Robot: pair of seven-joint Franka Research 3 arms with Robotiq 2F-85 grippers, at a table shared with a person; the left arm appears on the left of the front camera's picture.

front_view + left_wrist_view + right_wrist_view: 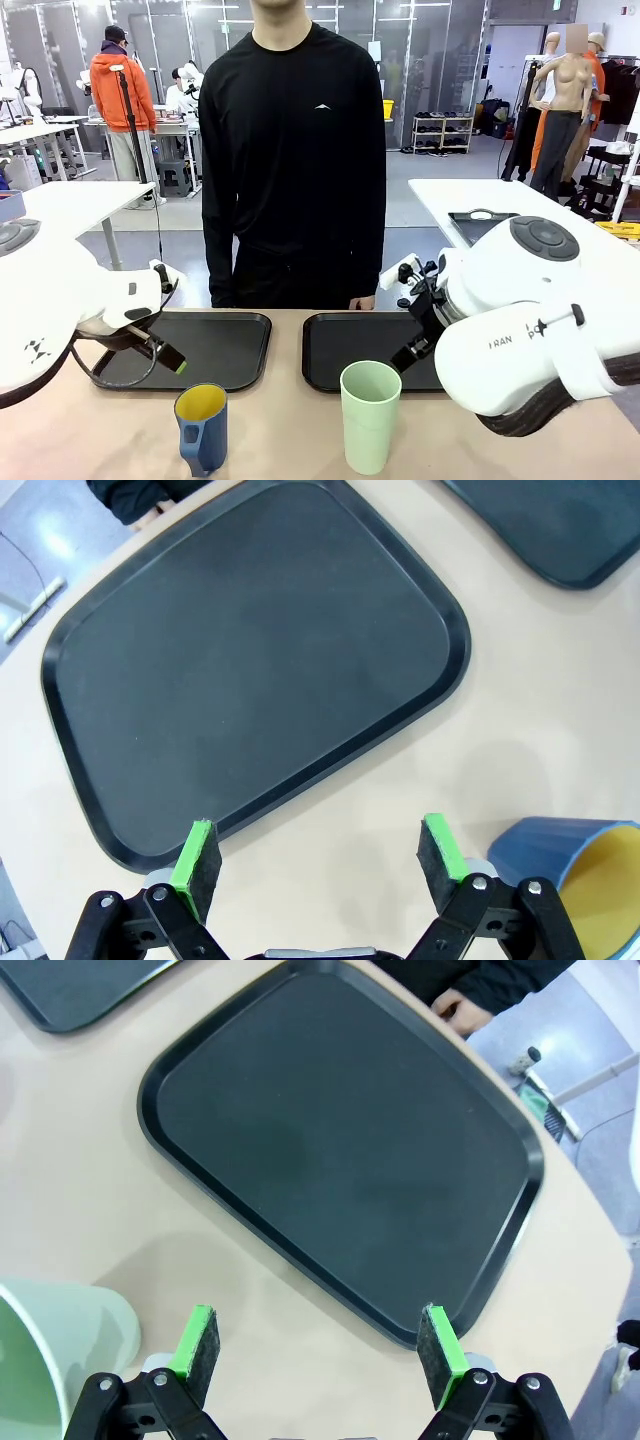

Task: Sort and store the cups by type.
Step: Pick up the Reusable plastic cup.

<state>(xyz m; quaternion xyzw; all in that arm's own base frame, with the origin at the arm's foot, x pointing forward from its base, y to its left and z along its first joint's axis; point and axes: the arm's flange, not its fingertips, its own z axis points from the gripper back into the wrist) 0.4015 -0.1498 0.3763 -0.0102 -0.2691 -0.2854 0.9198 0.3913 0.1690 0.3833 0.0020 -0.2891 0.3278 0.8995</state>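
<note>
From the front, the blue mug (201,428) stands at 6 o'clock from the left tray (220,345) and the green tumbler (369,415) at 6 o'clock from the right tray (340,350), both upright on the table (290,430). The wrist views add the claws' state. The left claw (320,845) is released and empty with the mug at 4 o'clock, and the right claw (322,1330) is likewise released with the tumbler at 8 o'clock.

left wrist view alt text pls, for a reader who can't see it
The robot's open left hand hovers over a tan table, at the rim of a black tray. A dark blue mug with a yellow inside stands at lower right.
</note>
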